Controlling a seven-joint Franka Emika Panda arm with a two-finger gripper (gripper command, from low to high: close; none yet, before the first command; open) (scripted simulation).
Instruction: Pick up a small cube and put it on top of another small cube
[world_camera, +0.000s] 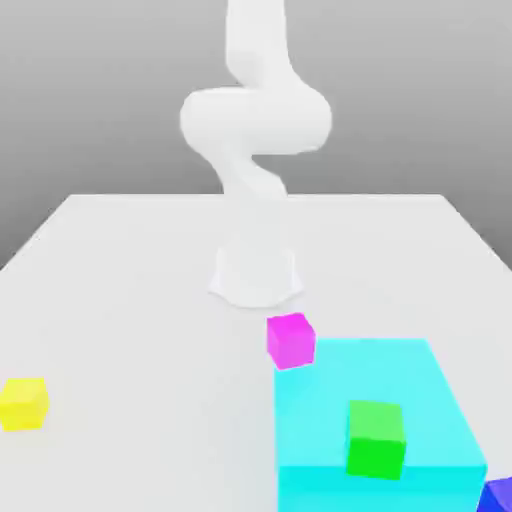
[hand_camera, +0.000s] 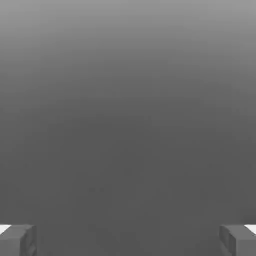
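The small dark blue cube (world_camera: 497, 495) peeks in at the exterior view's lower right corner, on the white table beside the big cyan block. A magenta cube (world_camera: 290, 339) sits near the arm's base, and a green cube (world_camera: 376, 437) rests on top of the cyan block. In the hand view my gripper (hand_camera: 128, 240) is open, its two grey fingertips (hand_camera: 17, 240) far apart, with nothing between them and only grey background ahead. The white arm (world_camera: 255, 120) rises from its base at the table's middle.
A large cyan block (world_camera: 400, 470) stands at the exterior view's lower right. A yellow cube (world_camera: 23, 403) lies at the exterior view's left. The arm's round base (world_camera: 255, 275) sits mid-table on the white table (world_camera: 130, 300).
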